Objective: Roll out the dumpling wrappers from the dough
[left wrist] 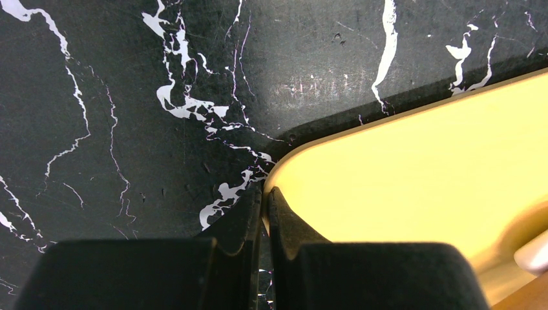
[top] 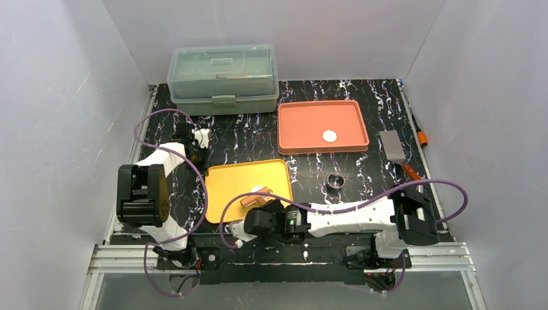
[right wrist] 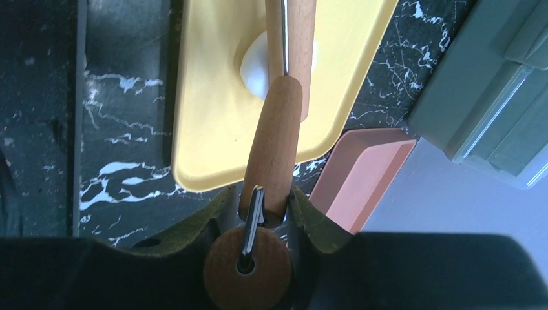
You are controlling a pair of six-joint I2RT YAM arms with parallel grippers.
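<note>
The rolling pin [right wrist: 272, 152] is gripped by its handle in the right pincer [right wrist: 265, 208] over the dough [right wrist: 252, 64] on the yellow tray [right wrist: 207, 129] (the left pincer [left wrist: 263, 201] is clenched on the tray's rim at a corner).

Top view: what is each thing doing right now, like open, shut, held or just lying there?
box: lid shut.
left gripper: shut on yellow tray's rim.
right gripper: shut on rolling pin handle.
rolling pin: held, roller on dough.
dough: lump under rolling pin, on yellow tray.
wrapper: flat, in orange tray.
ring: loose on table.
</note>
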